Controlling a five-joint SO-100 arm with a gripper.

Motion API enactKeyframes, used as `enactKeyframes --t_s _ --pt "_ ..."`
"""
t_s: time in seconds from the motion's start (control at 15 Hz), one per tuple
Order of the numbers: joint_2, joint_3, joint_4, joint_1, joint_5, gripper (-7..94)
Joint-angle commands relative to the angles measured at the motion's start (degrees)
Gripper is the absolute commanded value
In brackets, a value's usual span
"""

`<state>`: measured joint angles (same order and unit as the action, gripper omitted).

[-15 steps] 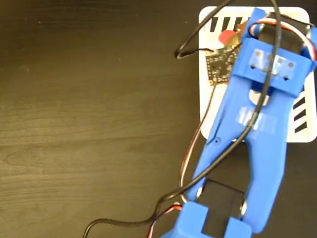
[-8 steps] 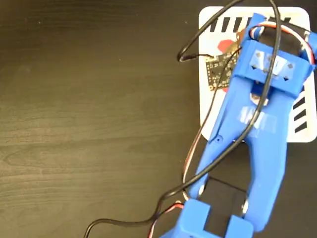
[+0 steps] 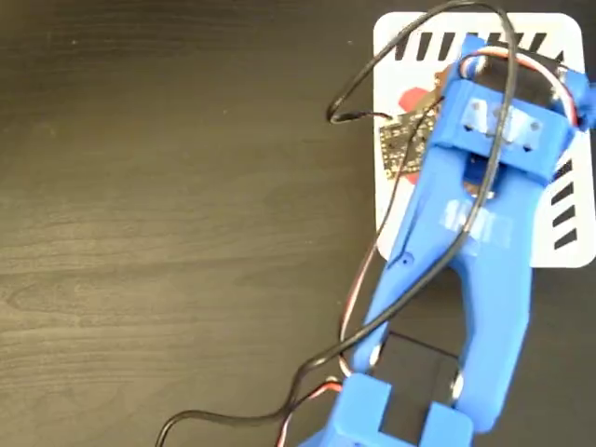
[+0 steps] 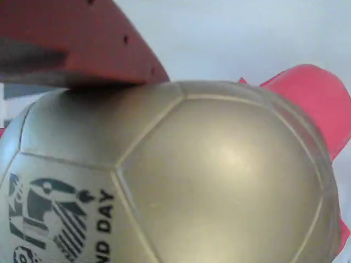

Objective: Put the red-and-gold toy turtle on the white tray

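Reading the fixed view from the left, you have only bare dark table [image 3: 168, 223] until the blue arm [image 3: 484, 270] reaches up from the near edge and ends over the white tray [image 3: 389, 200] at the far right. It is placed there because the tray is the drop spot — a sliver of red [image 3: 410, 98] shows on the tray just left of the wrist. In the wrist view the red-and-gold toy turtle [image 4: 181, 181] fills the frame, gold shell pressed under a red finger [image 4: 71, 44] at the upper left, white tray behind it. You appear to have the hand clamped on the turtle, low over the tray — whether it already rests there, I cannot tell.
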<state>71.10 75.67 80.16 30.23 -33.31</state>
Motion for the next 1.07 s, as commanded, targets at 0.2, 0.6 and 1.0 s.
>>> enactKeyframes --t_s 0.2,0.6,1.0 --pt "3.4 3.4 -3.3 0.9 0.2 65" --pt "5.2 3.1 -2.0 0.7 0.2 64" --pt "7.6 -6.6 2.1 -0.5 5.8 4"
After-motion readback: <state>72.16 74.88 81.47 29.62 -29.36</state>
